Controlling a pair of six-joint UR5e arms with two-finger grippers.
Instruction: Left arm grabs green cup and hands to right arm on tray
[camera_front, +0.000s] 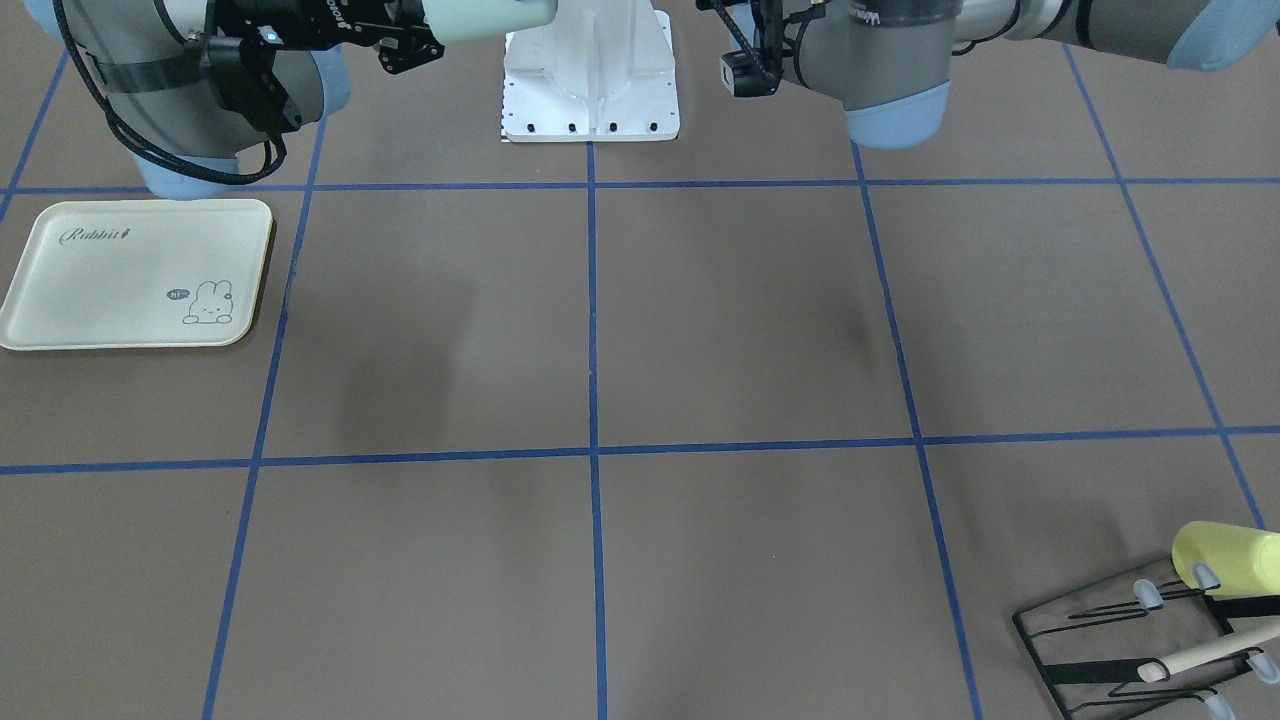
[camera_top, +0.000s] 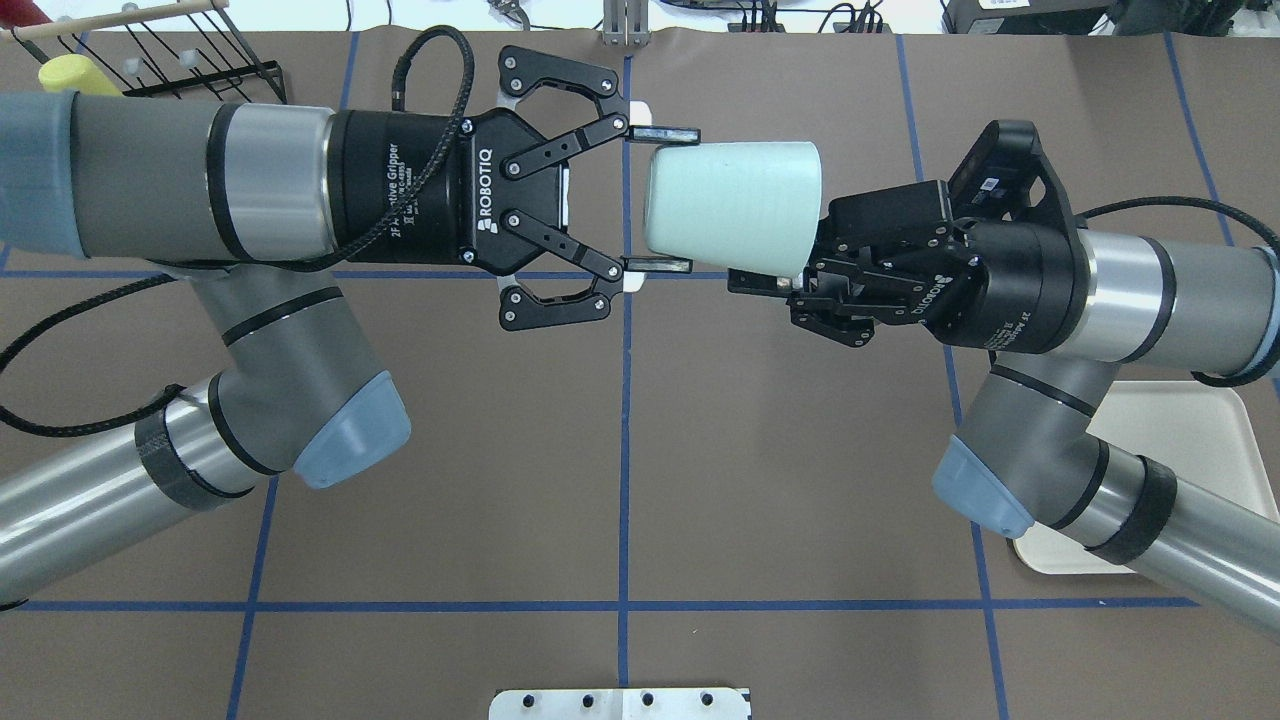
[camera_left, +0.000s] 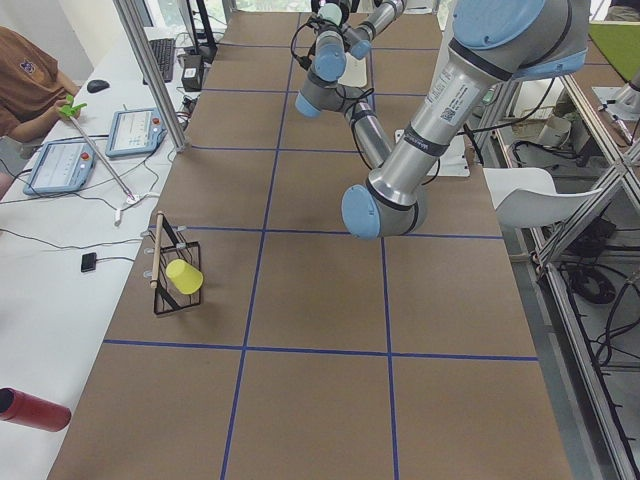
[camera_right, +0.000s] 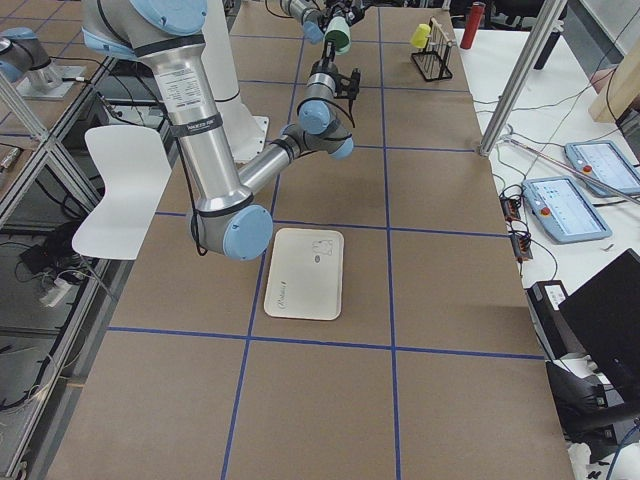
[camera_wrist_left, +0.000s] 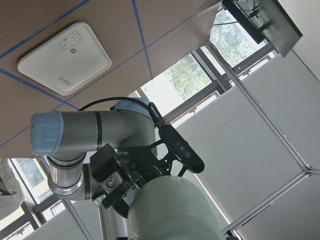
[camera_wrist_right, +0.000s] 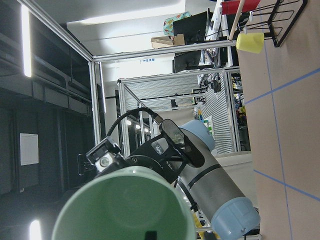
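Note:
The green cup (camera_top: 735, 205) lies on its side in the air, high above the table's middle, between the two grippers. My right gripper (camera_top: 800, 265) is closing on its rim end, with one finger inside the mouth, as the right wrist view (camera_wrist_right: 125, 205) shows. My left gripper (camera_top: 660, 198) holds the cup; its fingertips (camera_top: 665, 132) press on either side of the cup's base. The cup also shows in the left wrist view (camera_wrist_left: 175, 210) and the front view (camera_front: 490, 15). The cream tray (camera_front: 135, 275) lies flat on the table under my right arm (camera_top: 1180, 440).
A black wire rack (camera_front: 1130, 640) with a yellow cup (camera_front: 1225, 560) and a wooden stick stands at the far corner on my left side. The white robot base plate (camera_front: 590, 80) sits at the table's near edge. Blue tape lines grid the brown table.

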